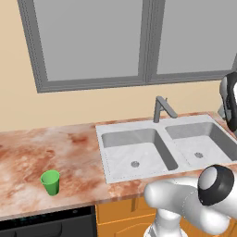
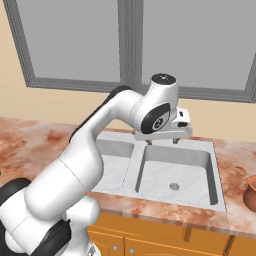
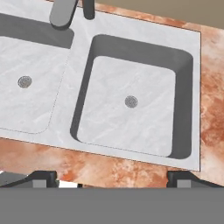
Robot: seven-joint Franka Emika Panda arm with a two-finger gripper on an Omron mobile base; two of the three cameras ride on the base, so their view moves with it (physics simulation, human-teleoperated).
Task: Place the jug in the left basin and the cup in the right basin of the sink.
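Overhead, open pincer point(image 2: 162, 141) above right basin point(image 2: 172, 175)

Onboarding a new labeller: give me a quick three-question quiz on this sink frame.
1. True or false: the cup stands on the counter, left of the sink.
2. What lies in the right basin? A) the jug B) the cup C) nothing but its drain
3. How do the jaws of the gripper stand?

Key
1. True.
2. C. The jug sits on the counter to the right of the sink, cut by the edge of the right base view.
3. Open, holding nothing, above the right basin.
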